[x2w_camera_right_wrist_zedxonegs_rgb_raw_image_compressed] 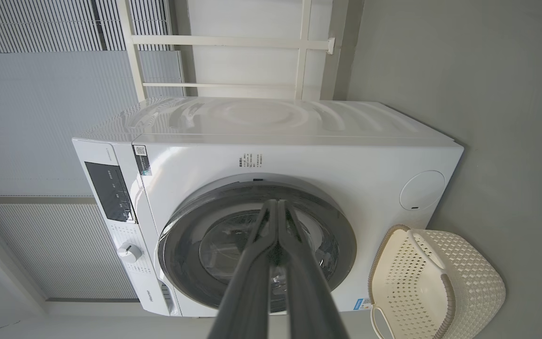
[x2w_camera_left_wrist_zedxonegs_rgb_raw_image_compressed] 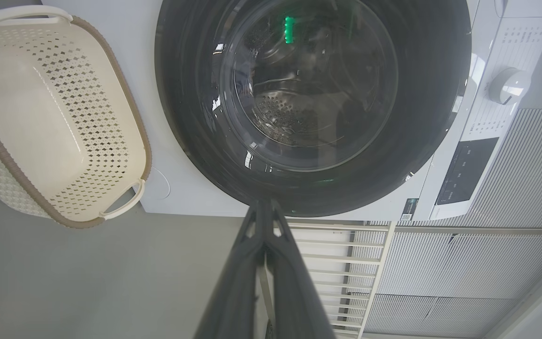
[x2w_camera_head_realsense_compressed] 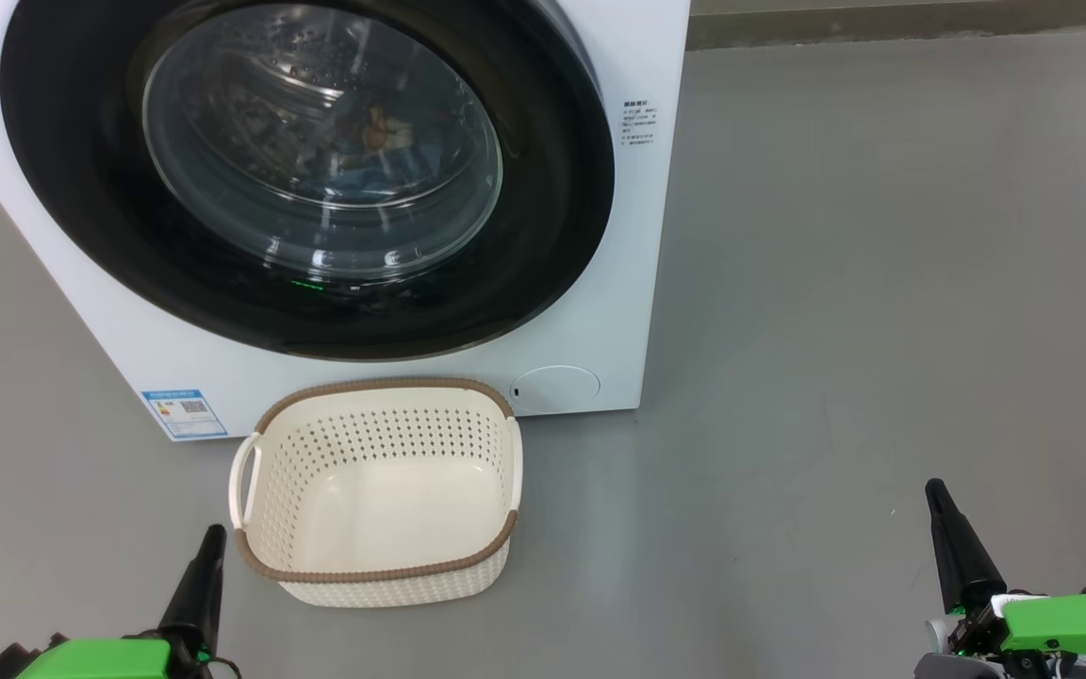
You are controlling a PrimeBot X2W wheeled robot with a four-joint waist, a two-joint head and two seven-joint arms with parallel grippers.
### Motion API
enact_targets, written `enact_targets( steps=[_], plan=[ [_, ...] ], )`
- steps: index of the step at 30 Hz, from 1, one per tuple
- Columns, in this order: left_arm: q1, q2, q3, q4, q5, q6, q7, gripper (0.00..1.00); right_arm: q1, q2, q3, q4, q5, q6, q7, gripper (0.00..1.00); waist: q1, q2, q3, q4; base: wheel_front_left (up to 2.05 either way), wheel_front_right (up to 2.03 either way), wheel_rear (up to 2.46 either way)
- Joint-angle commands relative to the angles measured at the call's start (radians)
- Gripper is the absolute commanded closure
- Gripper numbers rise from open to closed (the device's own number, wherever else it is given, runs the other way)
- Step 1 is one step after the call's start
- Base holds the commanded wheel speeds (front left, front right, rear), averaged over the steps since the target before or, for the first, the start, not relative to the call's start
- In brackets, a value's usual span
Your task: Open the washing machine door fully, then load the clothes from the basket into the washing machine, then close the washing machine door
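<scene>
Door: the washing machine door [x2w_camera_head_realsense_compressed: 562, 189] is sitting shut at 10 o'clock, flat against the washing machine [x2w_camera_head_realsense_compressed: 628, 311]
Clothes: the clothes [x2w_camera_head_realsense_compressed: 375, 127] are peeking through the glass; only 1 brown and blue bit is showing
Basket: the basket [x2w_camera_head_realsense_compressed: 373, 572] is sitting empty at 7 to 8 o'clock, just beside the machine
Job: all 3 steps are looking done
Left gripper [x2w_camera_head_realsense_compressed: 213, 539]: hanging at 7 o'clock; pressed together, holding nothing
Right gripper [x2w_camera_head_realsense_compressed: 939, 498]: hanging at 5 o'clock; pressed together, holding nothing
Around: the grey floor [x2w_camera_head_realsense_compressed: 882, 283] is lying bare; nothing is standing in the way
</scene>
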Motion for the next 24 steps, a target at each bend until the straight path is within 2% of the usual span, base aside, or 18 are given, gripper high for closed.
enact_targets(
  steps=[1,24],
  plan=[
    [-0.041,0.019,0.035,-0.02,-0.008,-0.007,0.006,1.0,-0.04,-0.003,0.022,-0.025,0.003,0.002,0.008,1.0,0.0,-0.0001,0.0,0.0,0.0,0.0,0.0],
    [-0.041,0.019,0.035,-0.02,-0.008,-0.007,0.006,1.0,-0.04,-0.003,0.022,-0.025,0.004,0.002,0.007,1.0,0.0,-0.0001,0.0,0.0,0.0,0.0,0.0]
  ],
)
